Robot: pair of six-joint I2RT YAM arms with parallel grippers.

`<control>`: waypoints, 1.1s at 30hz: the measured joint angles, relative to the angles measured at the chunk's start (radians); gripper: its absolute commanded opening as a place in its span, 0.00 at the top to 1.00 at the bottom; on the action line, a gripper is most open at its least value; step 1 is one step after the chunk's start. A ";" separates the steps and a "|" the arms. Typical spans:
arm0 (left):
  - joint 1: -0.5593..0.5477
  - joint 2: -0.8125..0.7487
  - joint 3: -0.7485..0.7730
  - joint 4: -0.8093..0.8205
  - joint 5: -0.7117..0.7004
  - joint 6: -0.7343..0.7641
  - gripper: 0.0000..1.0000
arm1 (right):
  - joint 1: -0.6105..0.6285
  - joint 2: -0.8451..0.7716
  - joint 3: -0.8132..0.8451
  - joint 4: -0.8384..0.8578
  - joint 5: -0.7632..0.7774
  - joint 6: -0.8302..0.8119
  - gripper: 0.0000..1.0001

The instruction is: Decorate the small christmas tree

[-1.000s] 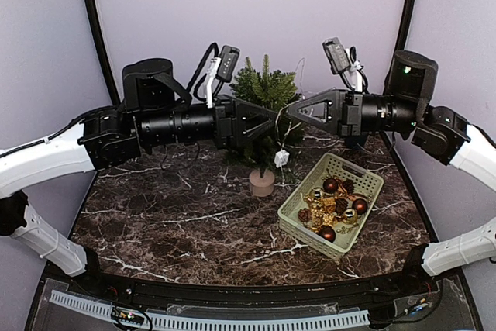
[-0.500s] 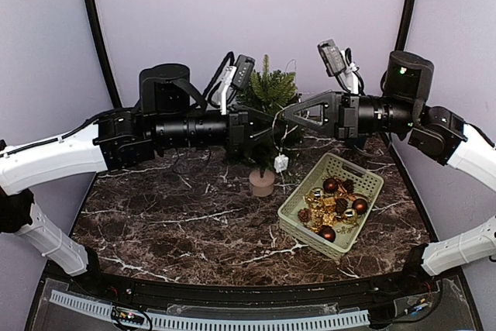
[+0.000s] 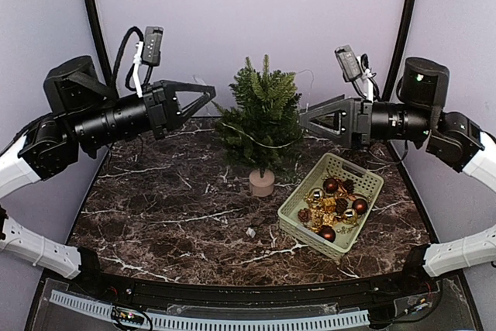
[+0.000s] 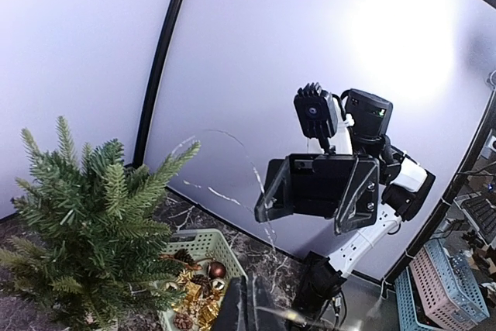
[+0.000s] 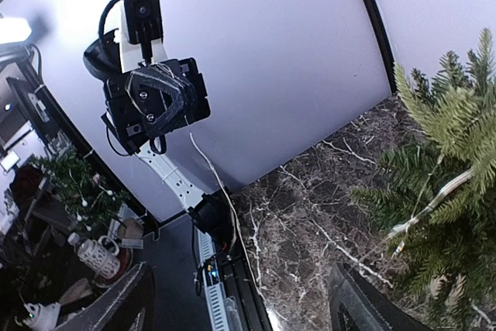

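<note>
Top external view: the small christmas tree (image 3: 262,118) stands in its beige pot (image 3: 262,184) at the centre rear of the dark marble table (image 3: 155,207). It lies between the two grippers and touches neither.

Fingers:
- Left gripper (image 3: 211,93), to the left of the tree at the height of its upper branches: fingers closed to a point, aimed at the tree. The right wrist view shows a pale wire (image 5: 213,172) leaving this gripper's tip. In the left wrist view it arcs over to a branch tip, so the closed fingers pinch the wire.
- Right gripper (image 3: 304,123), just right of the tree at mid height: fingers spread wide, with the pale wire running between them. The right wrist view confirms this, as its own fingers (image 5: 128,304) sit at opposite lower corners with the wire between.

Orientation: the tree is upright, long axis vertical, tip up and trunk down into the pot. A pale strand lies draped across its middle branches.

Counts:
- One tree, one pot.
- One pale green basket (image 3: 288,221), right of the pot and apart from it.
- At least three dark red balls (image 3: 331,185) inside the basket. The gold pieces and cones are too tangled to count.
- One small white bit (image 3: 250,232) on the table in front of the pot.
</note>
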 measured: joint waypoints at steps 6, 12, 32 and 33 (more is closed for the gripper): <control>0.000 -0.047 -0.032 -0.023 -0.017 0.024 1.00 | 0.000 -0.043 -0.064 0.003 0.036 0.011 0.13; 0.000 -0.048 -0.039 -0.038 -0.019 0.042 1.00 | 0.007 -0.024 -0.138 0.005 0.058 0.016 0.10; 0.049 -0.019 0.018 -0.140 -0.181 0.093 1.00 | 0.060 -0.112 -0.148 -0.283 0.256 0.046 0.03; 0.060 -0.019 0.018 -0.143 -0.190 0.091 1.00 | 0.060 -0.103 -0.150 -0.303 0.270 0.051 0.02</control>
